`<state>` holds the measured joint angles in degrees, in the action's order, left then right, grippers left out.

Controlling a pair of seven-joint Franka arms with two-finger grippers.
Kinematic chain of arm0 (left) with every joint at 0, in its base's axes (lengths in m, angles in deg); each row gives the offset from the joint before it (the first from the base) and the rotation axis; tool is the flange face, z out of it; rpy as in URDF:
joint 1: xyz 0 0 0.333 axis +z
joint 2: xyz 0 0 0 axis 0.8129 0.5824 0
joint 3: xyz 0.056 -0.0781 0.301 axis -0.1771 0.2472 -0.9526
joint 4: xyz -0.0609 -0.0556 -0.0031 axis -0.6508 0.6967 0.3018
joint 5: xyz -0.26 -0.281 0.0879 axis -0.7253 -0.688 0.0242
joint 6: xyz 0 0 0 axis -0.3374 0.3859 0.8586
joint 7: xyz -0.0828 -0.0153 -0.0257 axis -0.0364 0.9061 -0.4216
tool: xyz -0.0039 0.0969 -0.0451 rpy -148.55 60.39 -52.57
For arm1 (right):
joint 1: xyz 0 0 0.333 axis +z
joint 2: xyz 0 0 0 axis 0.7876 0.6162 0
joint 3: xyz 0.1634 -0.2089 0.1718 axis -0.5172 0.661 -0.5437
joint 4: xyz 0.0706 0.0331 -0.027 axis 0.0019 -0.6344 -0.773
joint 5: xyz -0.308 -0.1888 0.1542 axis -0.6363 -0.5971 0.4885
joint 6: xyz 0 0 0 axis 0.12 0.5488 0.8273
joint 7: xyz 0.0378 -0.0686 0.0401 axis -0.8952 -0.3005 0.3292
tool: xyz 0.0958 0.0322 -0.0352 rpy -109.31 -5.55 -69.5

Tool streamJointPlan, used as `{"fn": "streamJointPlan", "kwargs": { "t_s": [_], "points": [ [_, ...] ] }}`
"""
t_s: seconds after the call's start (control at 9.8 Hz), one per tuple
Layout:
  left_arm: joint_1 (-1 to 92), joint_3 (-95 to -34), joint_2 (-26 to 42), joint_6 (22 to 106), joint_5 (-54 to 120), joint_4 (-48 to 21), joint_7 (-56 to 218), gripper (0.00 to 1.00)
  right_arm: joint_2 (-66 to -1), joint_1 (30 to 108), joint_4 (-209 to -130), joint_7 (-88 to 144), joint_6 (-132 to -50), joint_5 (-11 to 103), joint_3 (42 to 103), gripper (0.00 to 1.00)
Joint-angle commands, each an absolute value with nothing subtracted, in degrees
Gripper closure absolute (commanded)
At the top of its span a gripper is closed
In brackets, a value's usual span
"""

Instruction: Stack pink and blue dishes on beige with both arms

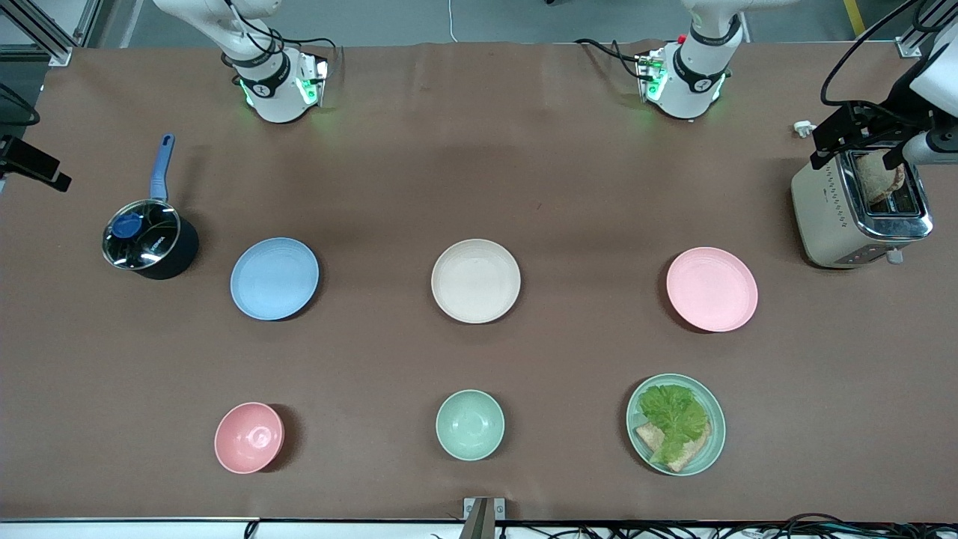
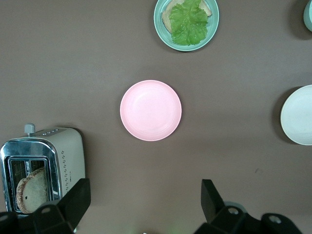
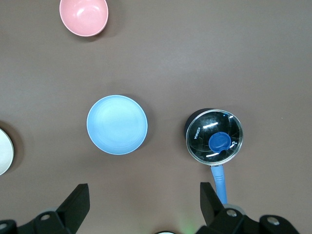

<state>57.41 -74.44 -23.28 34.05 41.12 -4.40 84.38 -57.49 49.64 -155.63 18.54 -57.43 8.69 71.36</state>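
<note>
The cream-beige plate (image 1: 476,281) lies at the table's middle. Level with it, the pale blue plate (image 1: 275,278) lies toward the right arm's end and the pale pink plate (image 1: 712,289) toward the left arm's end. All three are bare and apart. My left gripper (image 2: 145,197) hangs open, high over the bare table beside the pink plate (image 2: 150,110), holding nothing. My right gripper (image 3: 145,202) is open too, high over the table beside the blue plate (image 3: 117,125), with nothing between its fingers.
A lidded dark pot (image 1: 150,239) with a blue handle stands beside the blue plate. A toaster (image 1: 861,209) holding bread stands past the pink plate. Nearer the front camera lie a pink bowl (image 1: 249,437), a mint bowl (image 1: 470,424) and a mint plate (image 1: 712,442) with lettuce and bread.
</note>
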Motion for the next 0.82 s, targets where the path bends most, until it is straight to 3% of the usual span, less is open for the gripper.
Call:
{"fn": "streamJointPlan", "kwargs": {
  "t_s": [0.0, 0.41, 0.71],
  "points": [
    [57.8, -74.6, -22.2, 33.6, 40.3, -4.7, 85.6, 0.00, -57.8, 48.7, -155.6, 19.0, -57.0, 8.5, 70.4, 0.00],
    [61.8, -74.6, -12.3, 34.5, 40.0, -2.7, 86.9, 0.00, -57.5, 49.8, -155.4, 19.4, -57.0, 8.1, 70.5, 0.00],
    [67.6, -74.4, -5.8, 48.2, 39.1, -10.3, 94.2, 0.00, -52.9, 49.7, -160.4, 23.6, -61.2, 10.0, 70.6, 0.00]
  ]
}}
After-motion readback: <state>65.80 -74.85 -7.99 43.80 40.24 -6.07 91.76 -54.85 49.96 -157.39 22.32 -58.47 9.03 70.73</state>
